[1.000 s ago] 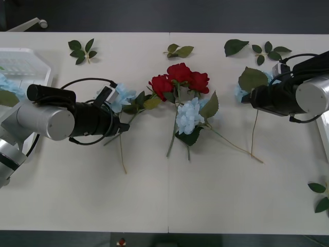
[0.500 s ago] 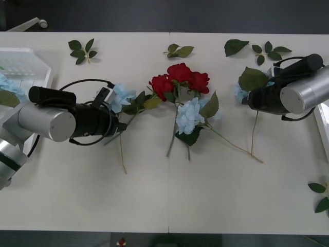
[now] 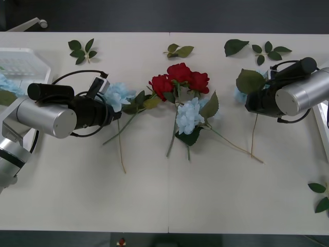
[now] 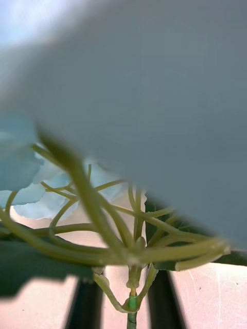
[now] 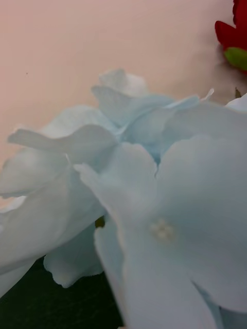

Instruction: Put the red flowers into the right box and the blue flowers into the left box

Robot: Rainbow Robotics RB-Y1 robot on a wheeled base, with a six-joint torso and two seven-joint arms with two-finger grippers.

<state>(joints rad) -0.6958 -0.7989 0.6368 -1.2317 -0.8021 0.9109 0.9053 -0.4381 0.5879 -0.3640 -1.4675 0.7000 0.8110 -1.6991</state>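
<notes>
Three red flowers (image 3: 180, 77) lie bunched at the table's middle, with a blue flower (image 3: 188, 116) just in front of them. My left gripper (image 3: 109, 106) is at another blue flower (image 3: 117, 96), whose pale petals (image 5: 154, 205) press close in the left wrist view. At the right, my right gripper (image 3: 248, 102) is at a third blue flower (image 3: 239, 93) under a broad leaf (image 3: 250, 80). Its two dark fingers (image 4: 86, 308) stand either side of the green stem (image 4: 131, 303), with table showing in the gaps. The left box (image 3: 31, 59) holds blue petals (image 3: 6, 82). The right box (image 3: 324, 123) shows as a pale edge.
Loose green leaf sprigs lie along the far side of the table (image 3: 82, 50), (image 3: 179, 50), (image 3: 257, 49) and at the near right (image 3: 321, 195). Long stems (image 3: 121, 149), (image 3: 234, 145) trail toward the front. The near half of the table is bare.
My left arm has drawn back a little to the left and away from me. My right arm has come down and its gripper has begun to close. The flowers lie about where they were.
</notes>
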